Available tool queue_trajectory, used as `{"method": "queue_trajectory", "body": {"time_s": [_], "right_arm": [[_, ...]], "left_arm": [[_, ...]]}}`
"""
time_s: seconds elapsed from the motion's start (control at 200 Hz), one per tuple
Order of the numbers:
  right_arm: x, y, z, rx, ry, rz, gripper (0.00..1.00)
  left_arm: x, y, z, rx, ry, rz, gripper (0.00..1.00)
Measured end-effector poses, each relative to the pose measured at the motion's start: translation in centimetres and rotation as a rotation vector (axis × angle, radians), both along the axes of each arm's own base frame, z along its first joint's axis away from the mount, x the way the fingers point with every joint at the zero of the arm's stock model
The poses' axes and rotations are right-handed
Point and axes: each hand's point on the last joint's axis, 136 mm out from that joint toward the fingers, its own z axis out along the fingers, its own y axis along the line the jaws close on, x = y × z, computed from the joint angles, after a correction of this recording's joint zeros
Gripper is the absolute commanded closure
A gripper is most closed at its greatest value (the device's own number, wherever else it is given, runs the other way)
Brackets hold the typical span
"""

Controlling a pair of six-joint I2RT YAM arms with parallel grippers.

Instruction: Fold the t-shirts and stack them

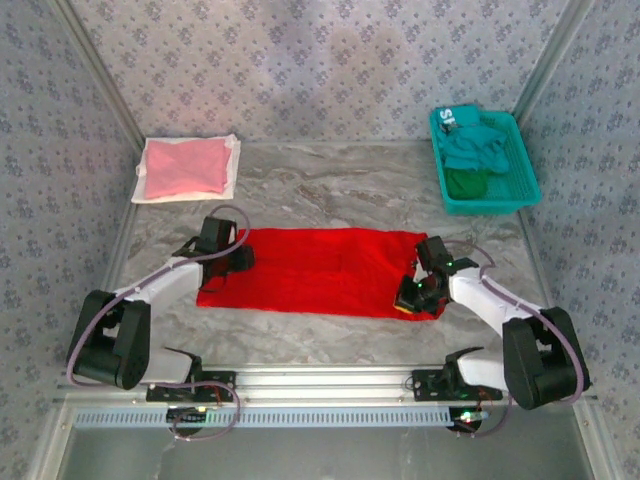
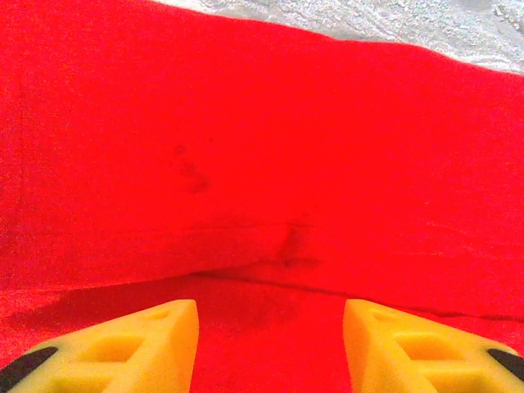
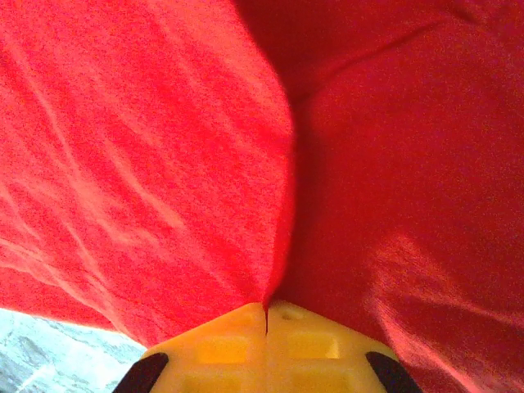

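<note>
A spread t-shirt (image 1: 320, 270) lies mid-frame on the table (image 1: 330, 185); a folded t-shirt (image 1: 183, 167) sits on a sheet (image 1: 234, 152) upper left; a basket (image 1: 492, 205) (heaped t-shirts (image 1: 475, 150) inside) stands upper right.

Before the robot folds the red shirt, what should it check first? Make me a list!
1. The right gripper is shut on the red shirt: ok, cloth is pinched between its fingers.
2. The left gripper holds the shirt too: not ok, its jaws stand open over the cloth.
3. The shirt lies spread on the table: ok.
4. The pink shirt is folded and apart from the red one: ok.
5. The right gripper caught every layer: cannot tell.
</note>
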Motion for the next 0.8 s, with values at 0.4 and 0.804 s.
{"method": "queue_trajectory", "body": {"time_s": [0.4,0.804], "right_arm": [[-1.6,-2.1,1.1,0.0,0.062,-0.089,0.81],[0.8,-3.3,3.1,-0.053,0.005,-0.087,0.62]], "left_arm": [[0.3,1.0,0.0,0.024,-0.007,0.034,0.5],[1.0,1.3,1.0,0.026,-0.016,0.045,0.48]]}}
